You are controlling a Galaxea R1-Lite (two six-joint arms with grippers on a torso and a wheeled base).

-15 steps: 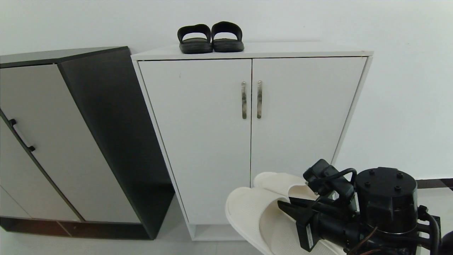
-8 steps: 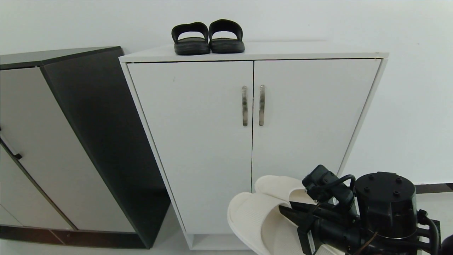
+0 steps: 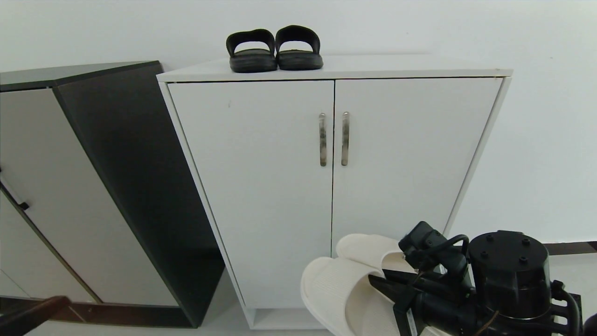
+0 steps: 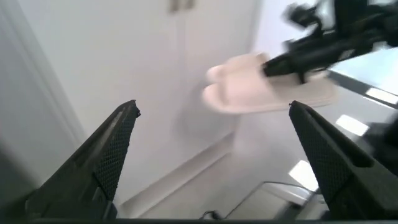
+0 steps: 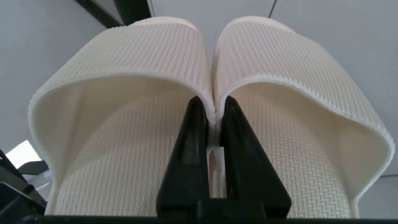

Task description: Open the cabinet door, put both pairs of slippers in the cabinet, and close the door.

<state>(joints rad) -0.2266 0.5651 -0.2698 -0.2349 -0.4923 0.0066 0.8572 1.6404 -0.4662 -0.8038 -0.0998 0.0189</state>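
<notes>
A white cabinet (image 3: 261, 186) stands ahead with both doors shut and two metal handles (image 3: 322, 139) at the middle seam. A black pair of slippers (image 3: 275, 49) rests on its top, left of centre. My right gripper (image 3: 387, 284) hangs low in front of the right door, shut on the inner edges of a white pair of slippers (image 3: 340, 280), pinched side by side (image 5: 124, 137) between its fingers (image 5: 196, 130). My left gripper (image 4: 212, 109) is open and holds nothing, raised higher than the right one; the white slippers (image 4: 261, 87) are visible beyond it.
A dark cabinet (image 3: 116, 186) with grey doors stands tight against the white cabinet's left side. A white wall runs behind and to the right. Pale floor (image 3: 224, 322) lies in front of both cabinets.
The head camera has moved closer to the cabinet. A dark part of my left arm has come into the head view's lower left corner. The right gripper sank slightly with the white slippers.
</notes>
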